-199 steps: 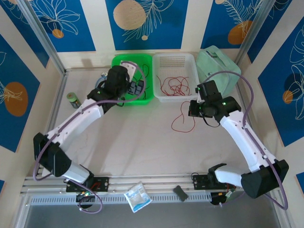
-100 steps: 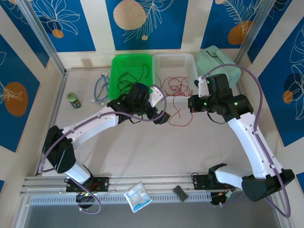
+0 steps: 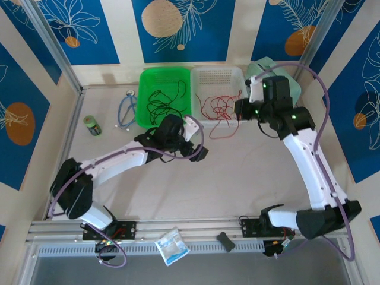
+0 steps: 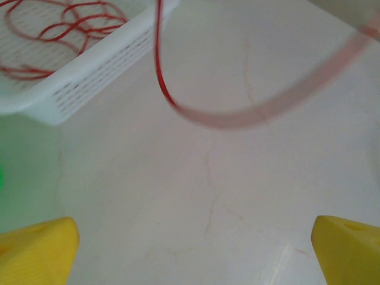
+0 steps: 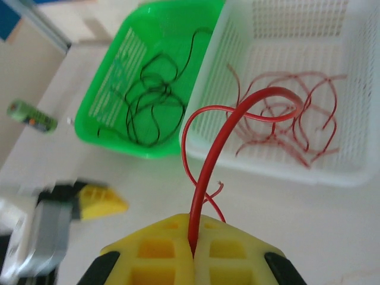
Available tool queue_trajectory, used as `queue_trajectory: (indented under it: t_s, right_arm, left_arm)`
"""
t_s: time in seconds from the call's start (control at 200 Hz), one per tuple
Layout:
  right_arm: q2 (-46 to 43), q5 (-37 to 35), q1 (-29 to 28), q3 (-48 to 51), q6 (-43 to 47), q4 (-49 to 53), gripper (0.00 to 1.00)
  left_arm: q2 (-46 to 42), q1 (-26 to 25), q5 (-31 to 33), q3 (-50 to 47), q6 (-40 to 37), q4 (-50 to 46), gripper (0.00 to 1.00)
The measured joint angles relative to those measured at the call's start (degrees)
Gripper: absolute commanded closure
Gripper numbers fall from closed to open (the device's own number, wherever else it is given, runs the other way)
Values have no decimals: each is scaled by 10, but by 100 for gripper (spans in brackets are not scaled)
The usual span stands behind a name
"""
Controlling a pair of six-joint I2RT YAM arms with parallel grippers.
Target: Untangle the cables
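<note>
The white basket (image 3: 218, 123) holds loose red wires (image 3: 218, 107); black wires (image 3: 160, 105) lie in the green basket (image 3: 144, 101) beside it. Over its front rim the right gripper (image 5: 194, 242) pinches one red wire (image 5: 205, 172) hanging outside — dropped here, it could slide out. The left gripper (image 4: 193, 249), wide and empty just in front, might snag it.
</note>
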State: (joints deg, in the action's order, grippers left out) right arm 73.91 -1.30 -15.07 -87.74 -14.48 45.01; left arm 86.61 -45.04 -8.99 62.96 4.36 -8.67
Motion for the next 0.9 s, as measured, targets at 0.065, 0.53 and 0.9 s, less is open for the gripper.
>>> queue_trajectory:
  t_s: [0.065, 0.53, 0.9]
  right_arm:
    - [37, -4, 7, -26, -3, -23, 100]
    - [407, -45, 59, -307, -60, -85, 100]
    - [668, -23, 49, -553, -128, 23, 71]
  left_arm:
    - [-33, 0, 39, -23, 14, 2, 0]
    - [-170, 0, 146, -109, 53, 5, 0]
    - [-213, 0, 182, -111, 59, -22, 0]
